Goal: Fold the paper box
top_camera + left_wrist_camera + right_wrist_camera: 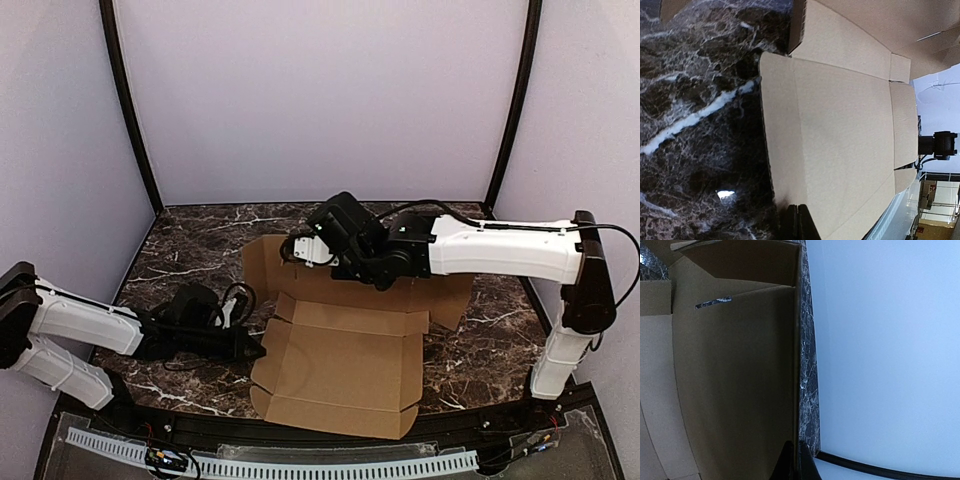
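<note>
We find the box [340, 370] lying open at table centre. Left claw [256, 350], pinched shut, is at its left edge. Right claw [290, 250], also shut, is over the far panel. We would press along the creases.

Lighting was even and diffuse; the top view was sharp. In the left wrist view a small glare spot sat on the glossy surface [705, 160]. In the right wrist view the paper box [735, 380] appeared dim against a bright wall [885, 350].
</note>
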Action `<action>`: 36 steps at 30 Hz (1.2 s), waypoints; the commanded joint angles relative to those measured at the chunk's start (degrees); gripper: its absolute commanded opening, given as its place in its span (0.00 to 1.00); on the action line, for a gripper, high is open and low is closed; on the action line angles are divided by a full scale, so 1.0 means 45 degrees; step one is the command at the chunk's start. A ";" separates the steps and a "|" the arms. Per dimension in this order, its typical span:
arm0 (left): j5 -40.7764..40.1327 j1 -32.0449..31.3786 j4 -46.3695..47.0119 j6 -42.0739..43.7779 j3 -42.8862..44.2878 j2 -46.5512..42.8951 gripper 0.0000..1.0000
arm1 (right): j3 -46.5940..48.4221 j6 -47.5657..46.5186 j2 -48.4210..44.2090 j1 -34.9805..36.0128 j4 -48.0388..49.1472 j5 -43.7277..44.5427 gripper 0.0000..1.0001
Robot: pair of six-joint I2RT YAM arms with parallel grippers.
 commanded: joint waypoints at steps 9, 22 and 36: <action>-0.1755 -0.0420 -0.0698 0.0269 -0.0378 0.1401 0.01 | -0.0075 0.0847 -0.0620 0.0036 -0.0028 0.0099 0.00; -0.2151 -0.0530 -0.0031 -0.0313 -0.0868 0.1869 0.01 | -0.1851 0.1572 -0.1831 0.0200 -0.0238 -0.1072 0.00; -0.2140 -0.0550 0.0121 -0.0349 -0.0800 0.2190 0.01 | -0.3194 0.2141 -0.1853 0.0473 -0.0262 -0.2031 0.00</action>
